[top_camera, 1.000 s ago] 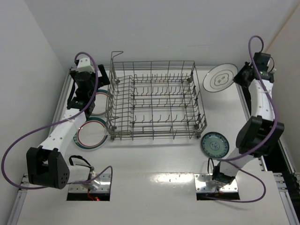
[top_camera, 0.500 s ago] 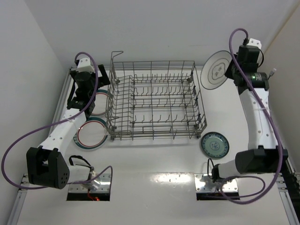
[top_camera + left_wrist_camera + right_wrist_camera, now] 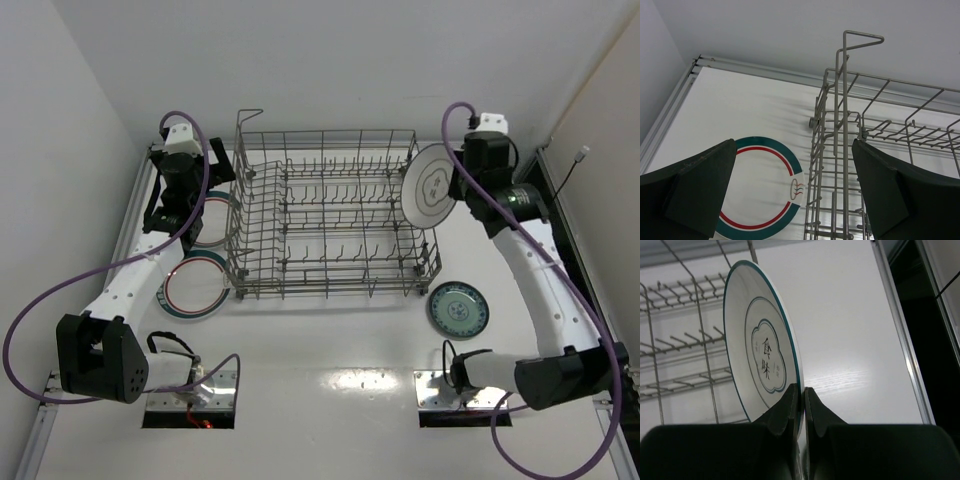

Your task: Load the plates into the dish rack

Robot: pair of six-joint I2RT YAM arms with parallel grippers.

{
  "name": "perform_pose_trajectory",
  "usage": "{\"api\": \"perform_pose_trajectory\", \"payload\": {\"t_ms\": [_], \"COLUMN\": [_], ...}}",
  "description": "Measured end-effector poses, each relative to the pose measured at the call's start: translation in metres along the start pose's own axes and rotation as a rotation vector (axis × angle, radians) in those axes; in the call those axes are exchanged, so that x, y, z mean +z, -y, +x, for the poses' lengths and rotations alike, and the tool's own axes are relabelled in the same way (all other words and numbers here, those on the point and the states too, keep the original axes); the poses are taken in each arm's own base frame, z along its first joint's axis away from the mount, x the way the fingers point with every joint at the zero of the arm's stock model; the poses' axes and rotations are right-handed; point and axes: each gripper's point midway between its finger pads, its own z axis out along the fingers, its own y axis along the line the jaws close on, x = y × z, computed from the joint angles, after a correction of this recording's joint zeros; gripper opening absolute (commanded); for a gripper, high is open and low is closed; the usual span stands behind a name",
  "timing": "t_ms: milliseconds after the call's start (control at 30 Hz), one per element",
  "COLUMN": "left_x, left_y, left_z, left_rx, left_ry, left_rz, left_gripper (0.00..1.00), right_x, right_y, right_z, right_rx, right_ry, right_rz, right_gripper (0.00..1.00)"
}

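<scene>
Risk: white plate [image 3: 430, 187], pinched upright by its rim in the right fingers [image 3: 782, 420] at the rack's [image 3: 330, 215] right end, may strike the wires or slip if lowered off a slot. Rack: holds no plates. Desk [image 3: 330, 335]: teal plate [image 3: 459, 308] near the rack's right corner; two ringed plates [image 3: 195, 286] at its left end, left fingers [image 3: 695, 190] spread wide above one.

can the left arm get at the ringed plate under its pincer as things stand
Probably yes. The left pincer is open right over the plate, nothing between them. The rack stands close beside it, so one finger may have little room.
</scene>
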Motion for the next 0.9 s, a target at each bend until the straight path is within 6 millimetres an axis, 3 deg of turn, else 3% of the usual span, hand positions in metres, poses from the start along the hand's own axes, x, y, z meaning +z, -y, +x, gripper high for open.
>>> {"api": "perform_pose_trajectory", "payload": {"t_ms": [133,200,500,733,900], "left_x": [0.000,0.001,0.002,0.002,0.003], "left_y": [0.000,0.000,-0.001,-0.001,-0.001], "left_z": [0.001,0.002,0.009,0.009,0.009], "left_rx": [0.000,0.001,0.008,0.008,0.008], "left_ry": [-0.001,-0.004,-0.028,-0.028,-0.028], "left_rz": [0.000,-0.001,-0.005,-0.005,-0.005], "left_gripper": [1.00,1.00,1.00,1.00,1.00], "right_x": [0.005,0.005,0.006,0.023,0.031], "right_y": [-0.016,-0.018,-0.035,-0.063,-0.070], "right_z": [0.041,0.051,0.055,0.080,0.095], "right_rx": [-0.095,-0.125,-0.241,-0.349,-0.377], "right_ry": [-0.086,-0.099,-0.065,-0.107,-0.141], "right_rz": [-0.006,0.010,0.080,0.105,0.122], "right_gripper": [0.00,0.00,0.00,0.00,0.00]}}
